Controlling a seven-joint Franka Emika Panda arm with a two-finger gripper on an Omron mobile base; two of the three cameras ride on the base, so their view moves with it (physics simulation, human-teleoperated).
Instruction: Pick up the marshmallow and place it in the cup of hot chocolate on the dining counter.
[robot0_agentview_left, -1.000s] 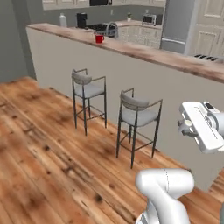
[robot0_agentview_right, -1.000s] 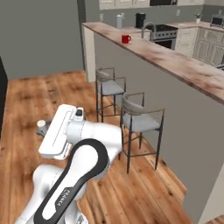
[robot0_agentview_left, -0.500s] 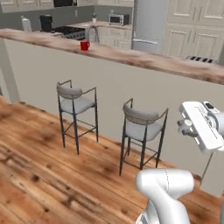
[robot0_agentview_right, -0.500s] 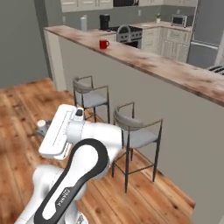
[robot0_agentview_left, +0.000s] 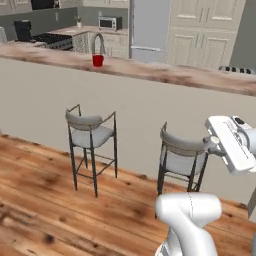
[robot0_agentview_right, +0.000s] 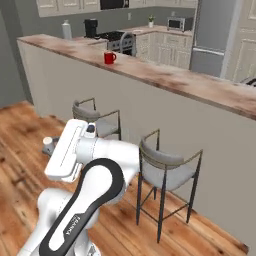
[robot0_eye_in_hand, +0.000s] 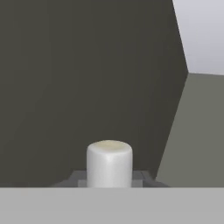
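In the hand view a small white marshmallow (robot0_eye_in_hand: 109, 162) stands between my gripper (robot0_eye_in_hand: 109, 180), whose dark fingertips (robot0_eye_in_hand: 75, 178) close on it from both sides against a dark wall. My white hand (robot0_agentview_left: 231, 144) hangs well in front of the dining counter (robot0_agentview_left: 165, 75), at about stool height; from the other side the hand (robot0_agentview_right: 66, 150) is seen at the lower left. The red cup of hot chocolate (robot0_agentview_left: 98, 60) stands on the marbled top, far from the hand, and appears as the cup (robot0_agentview_right: 109, 58) on the counter (robot0_agentview_right: 170, 82) in the right base view.
Two grey bar stools (robot0_agentview_left: 91, 134) (robot0_agentview_left: 183, 155) stand against the counter's beige front, between me and it; the same stools (robot0_agentview_right: 97, 122) (robot0_agentview_right: 167, 167) are in the right base view. Wooden floor (robot0_agentview_left: 45, 200) lies around. Behind the counter are a fridge (robot0_agentview_left: 149, 30) and a stove (robot0_agentview_left: 50, 40).
Both base views have shifted: the base has driven, so the counter, stools and red cup now sit closer and the cup further left. The arm keeps its pose.
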